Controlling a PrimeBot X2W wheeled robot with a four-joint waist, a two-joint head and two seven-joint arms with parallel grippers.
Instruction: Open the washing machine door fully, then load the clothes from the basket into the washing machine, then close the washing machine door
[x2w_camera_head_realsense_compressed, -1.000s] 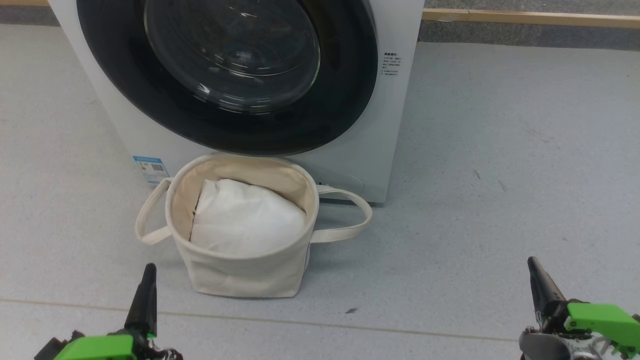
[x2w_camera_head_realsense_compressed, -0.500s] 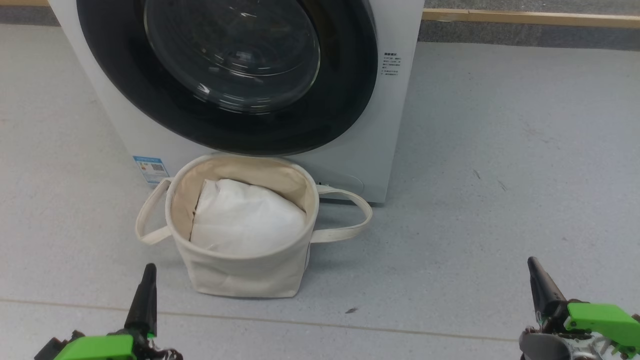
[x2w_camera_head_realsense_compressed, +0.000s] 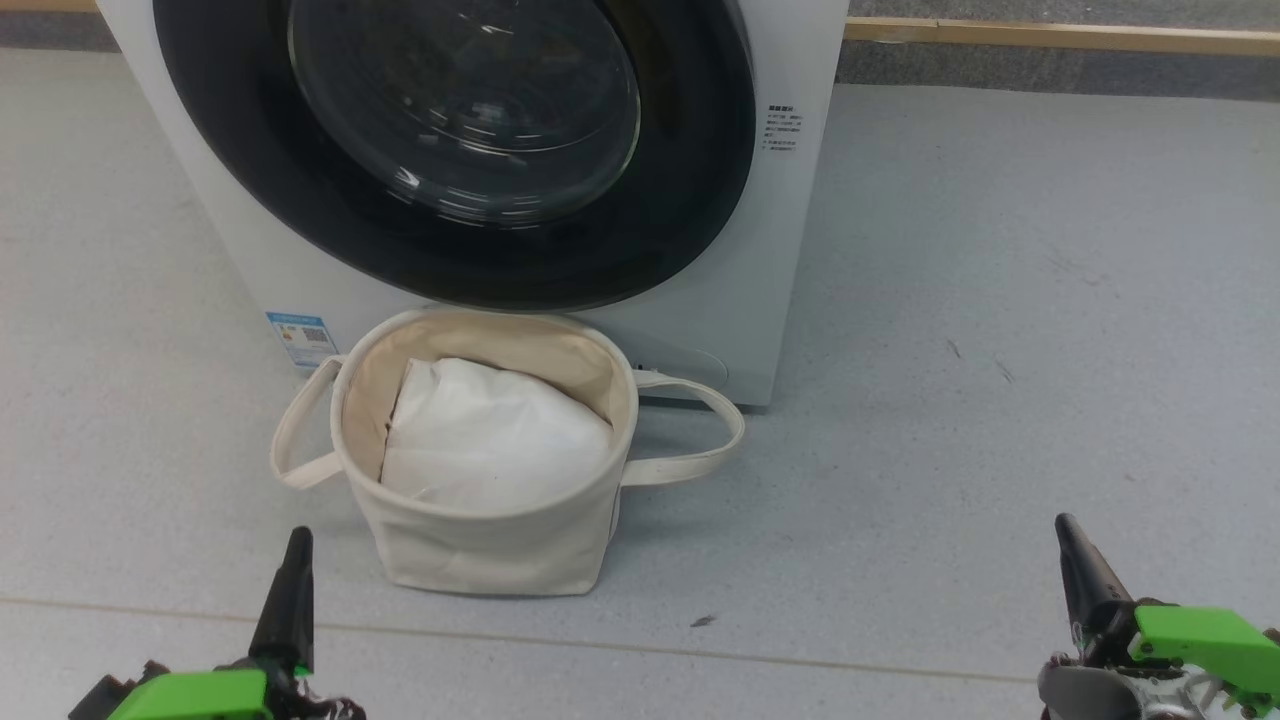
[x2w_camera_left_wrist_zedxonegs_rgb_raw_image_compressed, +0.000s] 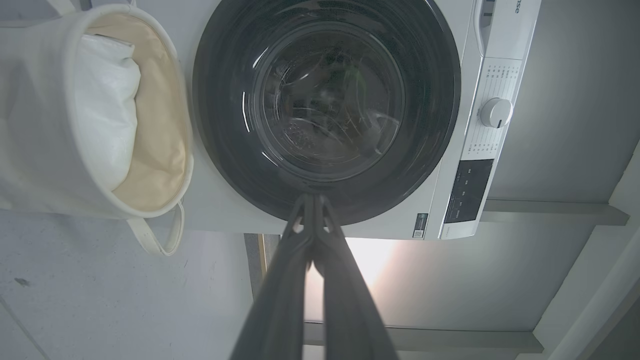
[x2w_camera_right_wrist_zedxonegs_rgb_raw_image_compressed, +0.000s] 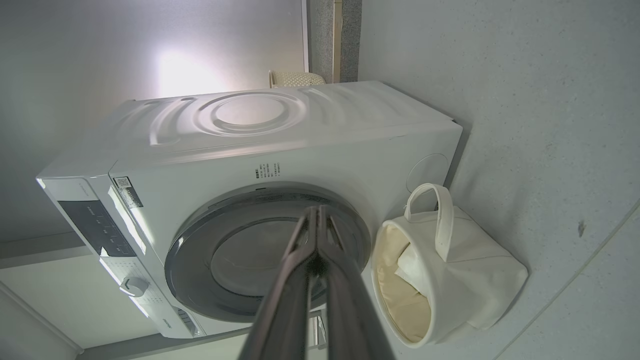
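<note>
Here the basket (x2w_camera_head_realsense_compressed: 480, 550) sits ahead, nearer the left tool (x2w_camera_head_realsense_compressed: 295, 550) than the right tool (x2w_camera_head_realsense_compressed: 1070, 545), both clenched empty.

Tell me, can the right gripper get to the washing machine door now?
Probably yes: bare floor lies between the right gripper and the washing machine door; the basket stands left of that path.

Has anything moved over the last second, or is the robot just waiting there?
Nothing visibly changed. The left gripper and right gripper stay low, both shut and empty. The washing machine door is still closed on the washing machine, and the basket stands in front of it with white padding inside.
</note>
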